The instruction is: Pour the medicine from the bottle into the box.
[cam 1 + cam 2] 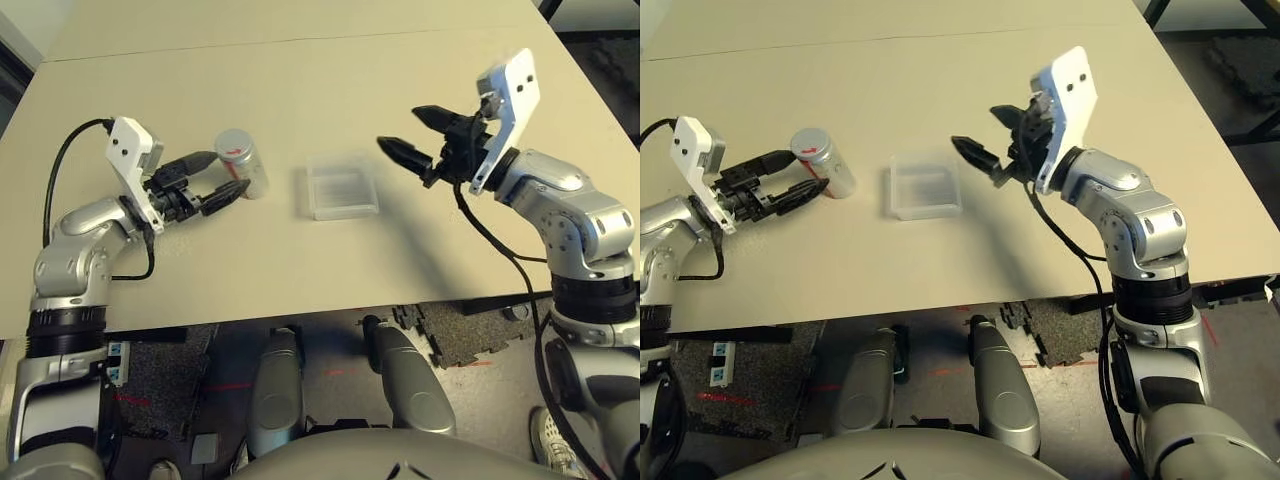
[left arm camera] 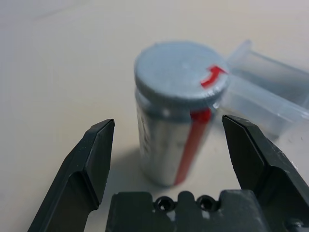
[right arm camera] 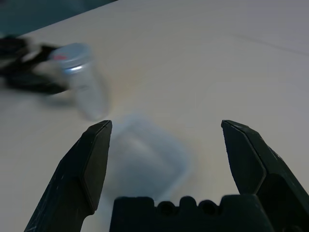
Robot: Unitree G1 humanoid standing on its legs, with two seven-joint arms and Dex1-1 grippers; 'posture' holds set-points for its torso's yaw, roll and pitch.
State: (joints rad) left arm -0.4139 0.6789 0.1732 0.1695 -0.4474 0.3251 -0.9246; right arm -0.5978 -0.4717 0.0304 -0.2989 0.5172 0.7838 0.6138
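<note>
The small silver-grey cylindrical bottle with a red-and-white label [image 1: 244, 168] stands, cap on, left of the shallow clear plastic box [image 1: 342, 190]. The left black gripper [image 1: 225, 178] points at it, fingers spread; the right black gripper [image 1: 397, 130] has its fingers apart too

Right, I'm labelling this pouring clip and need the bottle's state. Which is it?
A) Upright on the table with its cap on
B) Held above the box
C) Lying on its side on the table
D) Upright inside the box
A: the bottle stands on the table, its grey cap in place.
</note>
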